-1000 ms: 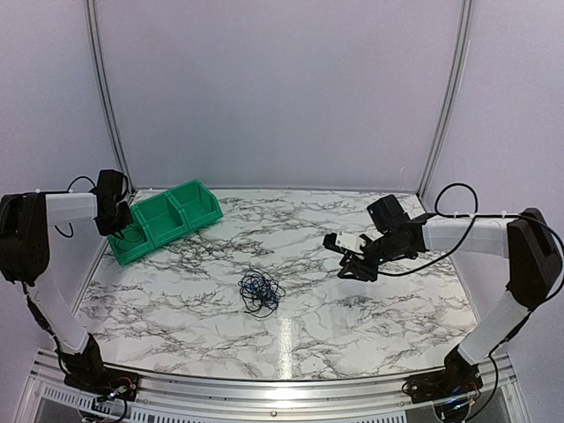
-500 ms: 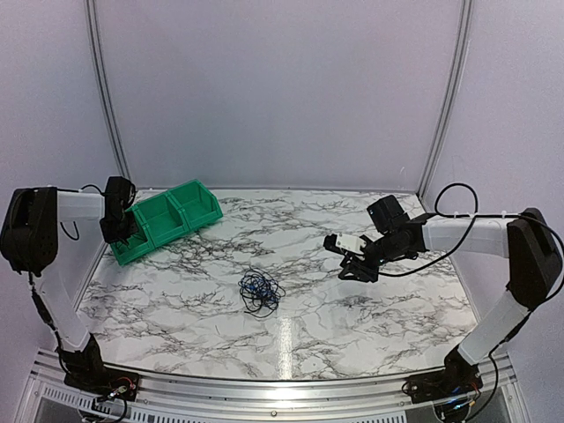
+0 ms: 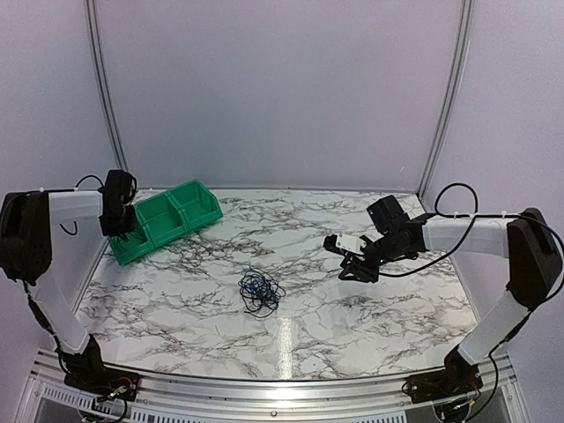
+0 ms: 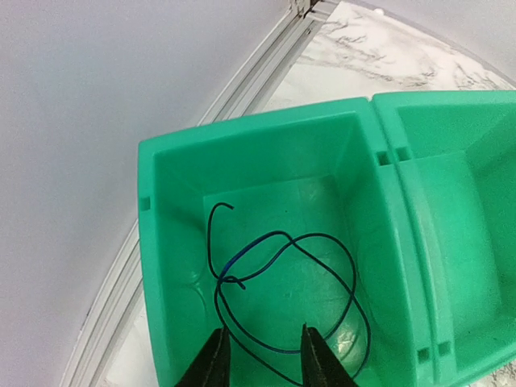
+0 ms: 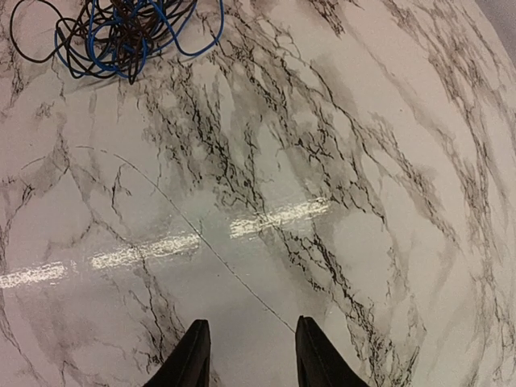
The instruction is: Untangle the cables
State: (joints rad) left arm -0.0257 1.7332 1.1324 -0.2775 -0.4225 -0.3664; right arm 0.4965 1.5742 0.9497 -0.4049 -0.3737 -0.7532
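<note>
Now the left gripper [image 4: 264, 343] stands released above the end compartment of the green bin [image 4: 250, 125]. A second ago its jaws were clenched; they are apart now, and nothing is pinched between them. A loose wire [image 4: 322, 235], dark with a blue part, lies in open loops on the floor of that compartment, under the fingertips. I judge that this one strand is just dropped there, so one cable is separated and put away. The knot of cables [image 3: 260, 293] is in the same place as before, in the middle of the table [image 3: 370, 335], black and blue strands wound together. The right gripper [image 5: 246, 330] hovers near it in the same pose, jaws apart and empty. Most of the untangling is not yet done.
</note>
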